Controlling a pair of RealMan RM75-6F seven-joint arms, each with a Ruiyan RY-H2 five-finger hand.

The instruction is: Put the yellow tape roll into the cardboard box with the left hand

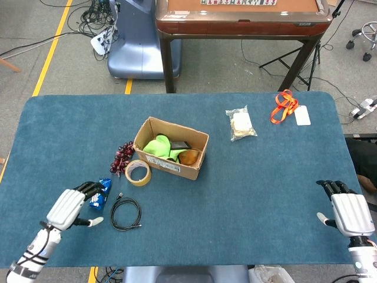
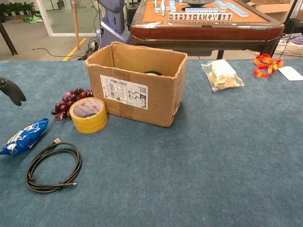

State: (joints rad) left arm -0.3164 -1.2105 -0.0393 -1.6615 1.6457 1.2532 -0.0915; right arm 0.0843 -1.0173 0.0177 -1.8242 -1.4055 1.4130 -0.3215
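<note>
The yellow tape roll (image 1: 138, 172) (image 2: 88, 114) lies flat on the blue table, touching the near left corner of the open cardboard box (image 1: 171, 148) (image 2: 137, 83). The box holds a green item, a dark item and a brown one. My left hand (image 1: 70, 206) hovers open over the table's front left, palm down, fingers spread above the blue snack packet (image 1: 101, 193); only a dark fingertip (image 2: 13, 91) shows at the chest view's left edge. My right hand (image 1: 347, 211) is open and empty at the front right corner.
Dark red grapes (image 1: 122, 155) (image 2: 70, 100) lie left of the box behind the tape. A coiled black cable (image 1: 125, 213) (image 2: 51, 166) sits in front. A bagged snack (image 1: 241, 124) and an orange lanyard with tag (image 1: 285, 106) lie far right.
</note>
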